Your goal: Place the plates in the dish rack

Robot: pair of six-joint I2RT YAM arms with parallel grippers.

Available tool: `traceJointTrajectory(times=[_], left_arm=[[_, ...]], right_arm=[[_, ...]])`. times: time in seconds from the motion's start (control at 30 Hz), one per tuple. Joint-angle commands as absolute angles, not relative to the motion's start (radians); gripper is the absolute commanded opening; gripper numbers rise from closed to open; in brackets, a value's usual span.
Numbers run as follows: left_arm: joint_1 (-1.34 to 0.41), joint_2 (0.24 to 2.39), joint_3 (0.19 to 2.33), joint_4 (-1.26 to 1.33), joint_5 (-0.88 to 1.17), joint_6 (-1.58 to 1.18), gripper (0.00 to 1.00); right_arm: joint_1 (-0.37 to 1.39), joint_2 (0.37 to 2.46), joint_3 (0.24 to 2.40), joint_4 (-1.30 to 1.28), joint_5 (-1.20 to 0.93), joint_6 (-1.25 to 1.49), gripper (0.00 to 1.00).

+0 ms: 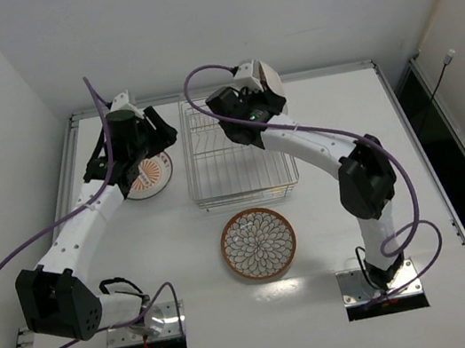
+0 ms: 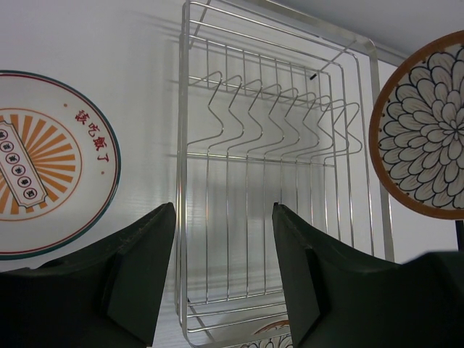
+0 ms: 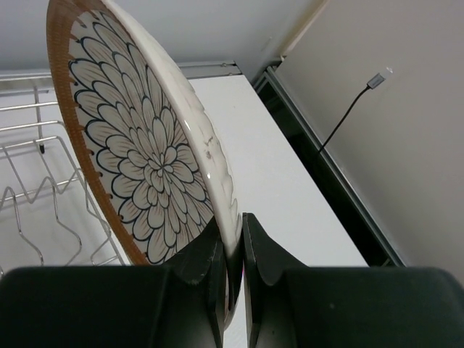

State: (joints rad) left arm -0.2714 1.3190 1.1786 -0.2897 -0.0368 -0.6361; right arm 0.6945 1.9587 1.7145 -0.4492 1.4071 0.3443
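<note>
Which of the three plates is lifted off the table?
The white petal-patterned ceramic plate with the orange rim, pinched on edge in the right pincer; the other petal plate and the orange sunburst plate lie flat on the table.

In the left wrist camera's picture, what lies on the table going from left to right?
First the sunburst plate, then the dish rack, with a flower-pattern plate peeking in below it.

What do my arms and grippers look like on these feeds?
Both look alike. The left arm and right arm have white tubular links, bulky black joint housings and a purple cable looping alongside. The left gripper and right gripper each carry two broad matte-black fingers. I see no markings.
</note>
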Motion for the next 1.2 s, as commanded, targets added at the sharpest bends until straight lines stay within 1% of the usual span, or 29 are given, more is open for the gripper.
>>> traceJointTrajectory(times=[0.0,0.3,0.47,0.57,0.77,0.93,1.17], left_arm=[[-0.267,1.287,1.184,-0.256,-0.028,-0.626,0.54],[-0.267,1.287,1.184,-0.256,-0.028,-0.626,0.54],[-0.267,1.287,1.184,-0.256,-0.028,-0.626,0.54],[-0.267,1.287,1.184,-0.256,-0.028,-0.626,0.54],[-0.267,1.287,1.184,-0.256,-0.028,-0.626,0.54],[-0.267,1.287,1.184,-0.256,-0.028,-0.626,0.54],[-0.267,1.287,1.184,-0.256,-0.028,-0.626,0.54]], right_arm=[[0.678,1.976,1.778,-0.387,1.681,0.365,0.0],[0.669,1.997,1.758,-0.387,1.625,0.374,0.0],[0.669,1.997,1.776,-0.387,1.65,0.374,0.0],[0.669,1.964,1.776,-0.4,1.678,0.374,0.0],[0.669,1.849,1.706,-0.368,1.687,0.365,0.0],[0.678,1.848,1.715,-0.344,1.687,0.331,0.0],[0.678,1.917,1.747,-0.344,1.66,0.331,0.0]])
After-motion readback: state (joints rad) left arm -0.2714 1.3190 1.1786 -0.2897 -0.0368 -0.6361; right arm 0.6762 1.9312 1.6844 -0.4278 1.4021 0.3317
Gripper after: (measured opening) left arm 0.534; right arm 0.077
